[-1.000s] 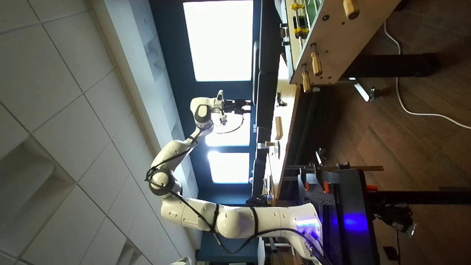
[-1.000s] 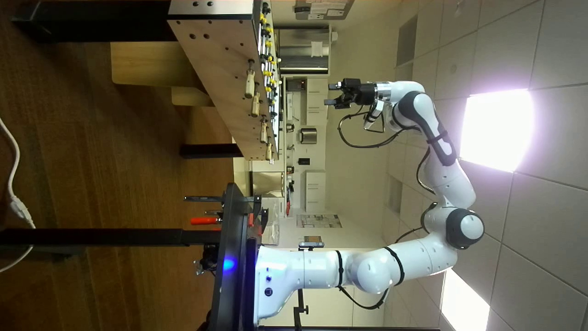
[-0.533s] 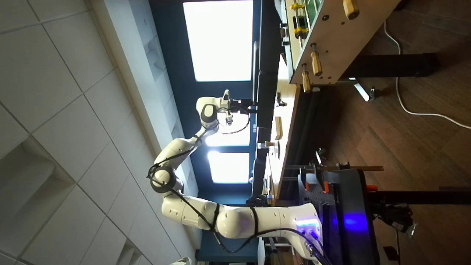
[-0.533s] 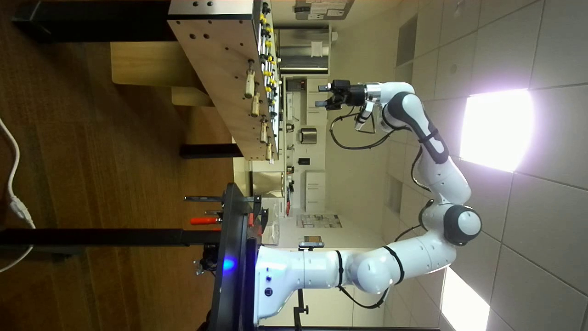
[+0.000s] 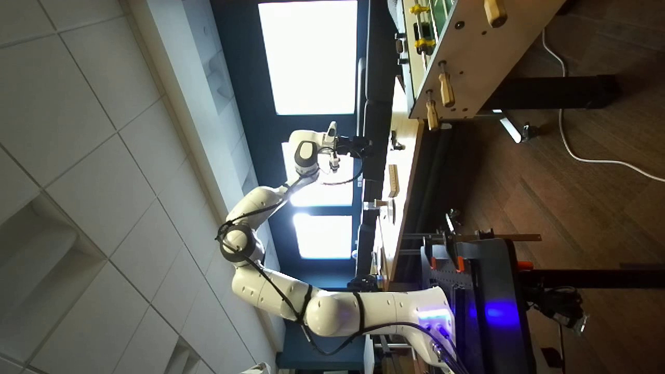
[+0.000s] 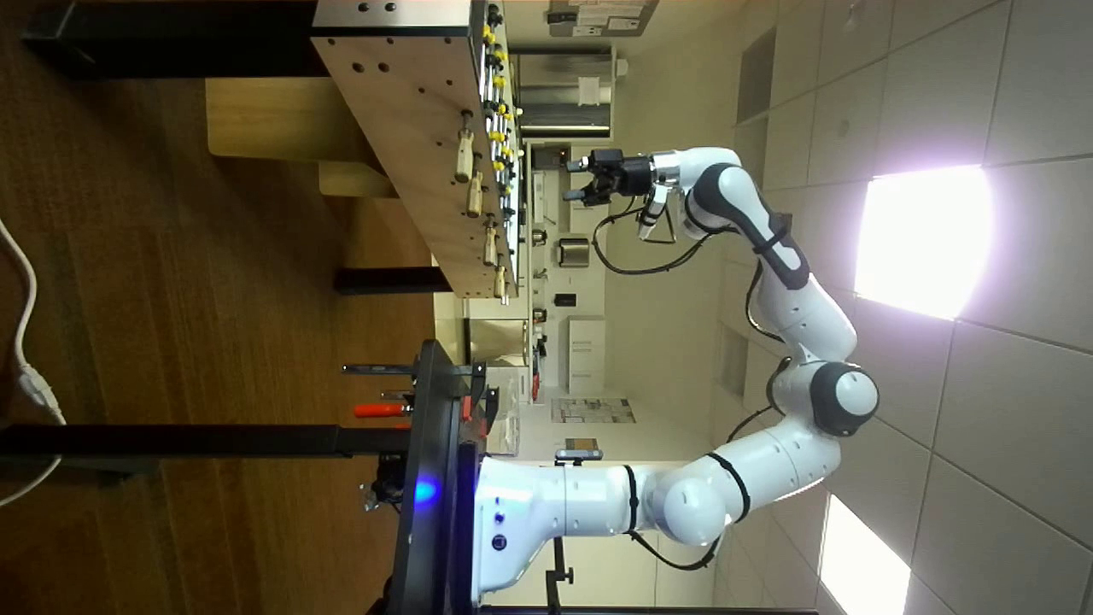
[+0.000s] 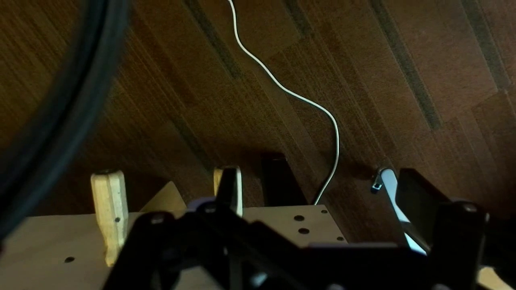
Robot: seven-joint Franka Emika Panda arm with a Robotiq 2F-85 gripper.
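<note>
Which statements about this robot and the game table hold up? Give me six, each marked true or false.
1. The gripper is open. True.
2. The foosball table has wooden handles. True.
3. The gripper is clamped on one of those wooden handles. False: it holds nothing.
4. The arm is mounted on a black table. True.
5. The foosball table and the black table touch. False: they stand apart.
6. Nothing is underfoot. False: a white cable lies on the floor.

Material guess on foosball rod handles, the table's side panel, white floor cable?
Rod handles: probably wood, satin; pale tan, faint grain. Side panel: wood or laminate, can't tell which; matte, flat, mostly even tan. White cable: likely smooth plastic jacket; even colour, soft bends.
</note>
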